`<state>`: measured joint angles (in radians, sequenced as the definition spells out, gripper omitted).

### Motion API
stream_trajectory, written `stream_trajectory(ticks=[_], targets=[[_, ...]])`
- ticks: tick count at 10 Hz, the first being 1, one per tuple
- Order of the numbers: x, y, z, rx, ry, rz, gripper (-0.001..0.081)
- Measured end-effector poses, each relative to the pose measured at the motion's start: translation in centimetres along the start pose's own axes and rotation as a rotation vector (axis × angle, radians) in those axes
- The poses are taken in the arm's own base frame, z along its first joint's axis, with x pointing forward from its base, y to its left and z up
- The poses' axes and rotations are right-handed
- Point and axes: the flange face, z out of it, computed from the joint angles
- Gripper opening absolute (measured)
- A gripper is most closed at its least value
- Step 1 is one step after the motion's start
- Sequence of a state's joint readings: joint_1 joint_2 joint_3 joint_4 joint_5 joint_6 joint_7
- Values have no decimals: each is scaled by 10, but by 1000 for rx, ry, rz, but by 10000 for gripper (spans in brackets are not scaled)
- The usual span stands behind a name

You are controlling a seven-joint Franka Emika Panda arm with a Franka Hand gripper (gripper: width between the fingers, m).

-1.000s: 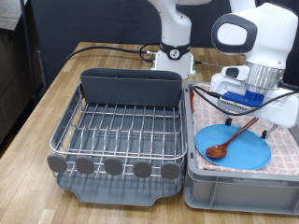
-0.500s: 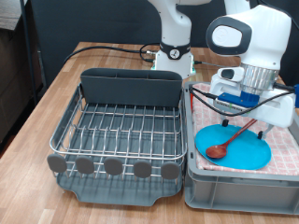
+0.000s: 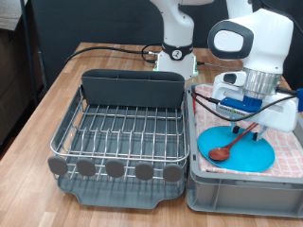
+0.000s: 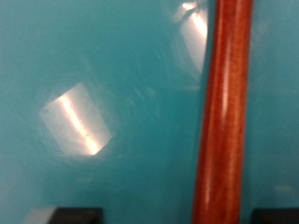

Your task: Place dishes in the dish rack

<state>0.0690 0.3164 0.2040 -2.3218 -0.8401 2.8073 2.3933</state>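
End effector (image 3: 248,121) low over glossy round light-blue plate (image 3: 248,154); smooth reddish-brown wooden spoon (image 3: 236,140) lies on it. Finger spread: partly open, closing.

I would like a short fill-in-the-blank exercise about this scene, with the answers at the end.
1. The wooden spoon lies on the light-blue ____.
2. The plate sits inside the grey ____ lined with checked cloth.
3. The wire dish rack holds ____ dishes.
4. The gripper hovers right above the spoon's ____.

Missing words: plate; bin; no; handle
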Motion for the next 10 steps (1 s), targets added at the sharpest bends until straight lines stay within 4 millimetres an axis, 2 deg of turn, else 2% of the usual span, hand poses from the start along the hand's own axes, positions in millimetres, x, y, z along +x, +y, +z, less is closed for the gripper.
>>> stream_trajectory(ticks=[1,2,3,6,10], targets=[[-1,1,2,0,2,5,246],[-2,3,3,1,6,9,246],[-4,3,3,2,6,11,96],[-8,-1,-4,-2,14,8,94],[-4,-17,-38,-4,14,29,92]])
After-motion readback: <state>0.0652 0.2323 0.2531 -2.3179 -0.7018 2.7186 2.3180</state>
